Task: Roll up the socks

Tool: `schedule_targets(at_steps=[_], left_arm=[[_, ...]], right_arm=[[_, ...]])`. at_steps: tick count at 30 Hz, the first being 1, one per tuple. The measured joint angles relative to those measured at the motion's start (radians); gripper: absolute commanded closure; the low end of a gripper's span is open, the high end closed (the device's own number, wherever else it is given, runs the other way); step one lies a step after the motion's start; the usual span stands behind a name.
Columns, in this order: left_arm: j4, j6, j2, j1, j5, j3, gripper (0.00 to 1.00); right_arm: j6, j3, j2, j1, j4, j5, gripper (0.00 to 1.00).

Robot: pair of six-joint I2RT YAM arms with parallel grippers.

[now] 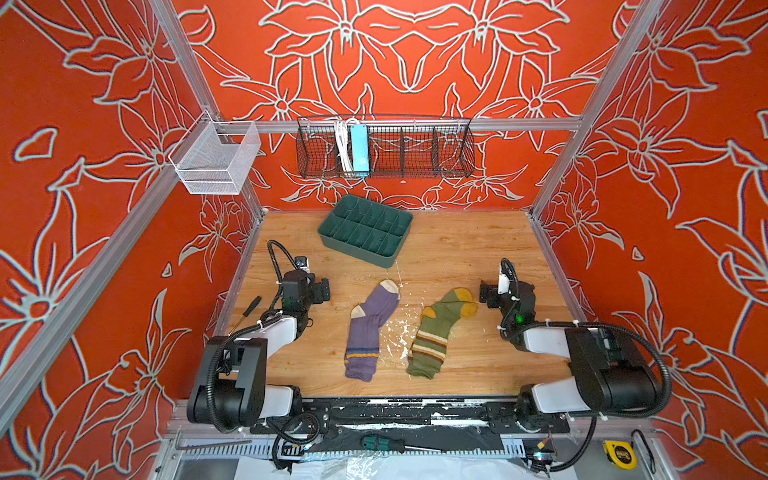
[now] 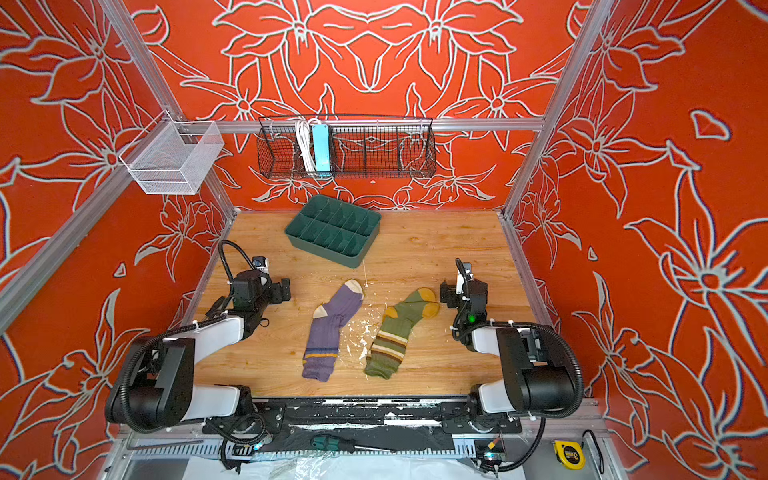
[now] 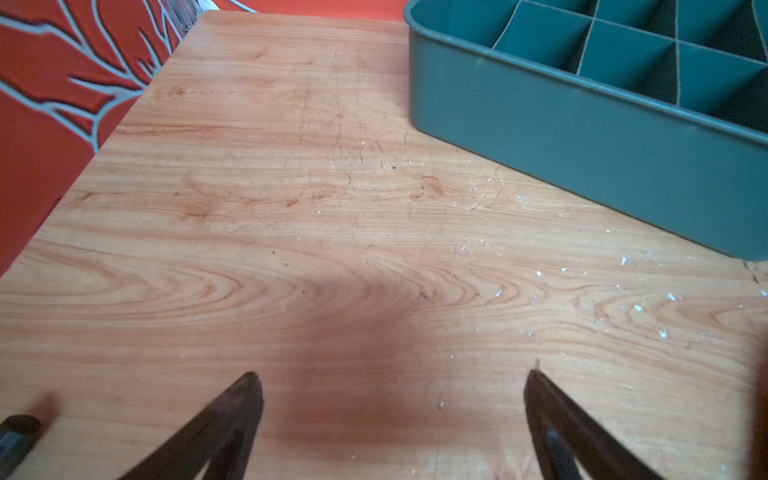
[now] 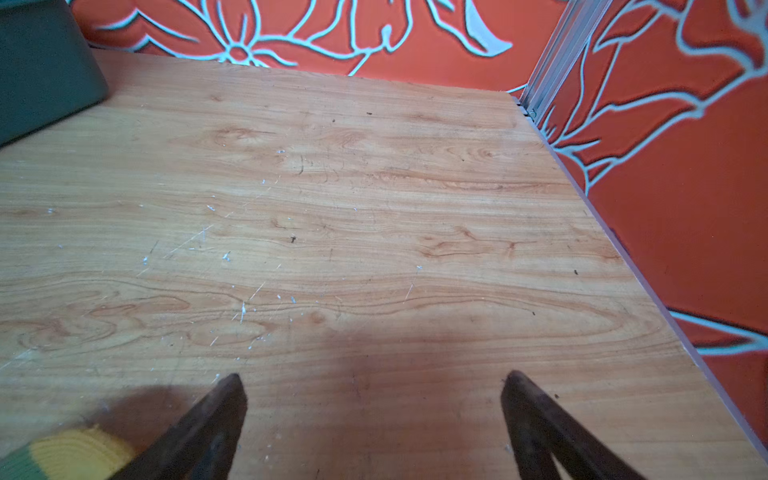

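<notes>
Two socks, both flat and unrolled on my wooden table (image 1: pixel 457 257), nearer me than the green divider tray (image 1: pixel 357 251). The purple sock (image 1: pixel 371 328) lies just in front of the tray, cream toe close to the tray's near corner, not touching it. The olive sock (image 1: pixel 436 334) lies beside it, off to the tray's right, and the two are apart. The left gripper (image 3: pixel 390 376) hovers over bare wood left-front of the tray, jaws spread wide, nothing between them. The right gripper (image 4: pixel 372 375) is right-front of the tray, equally wide and empty, with the olive sock's mustard toe just beside it.
</notes>
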Motion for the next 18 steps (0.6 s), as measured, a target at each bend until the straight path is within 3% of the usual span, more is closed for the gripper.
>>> schedule_targets(at_steps=[18], left_arm=[[-0.003, 0.000, 0.000, 0.000, 0.003, 0.000, 0.03]], right_arm=[[0.000, 0.000, 0.000, 0.000, 0.000, 0.000, 0.02]])
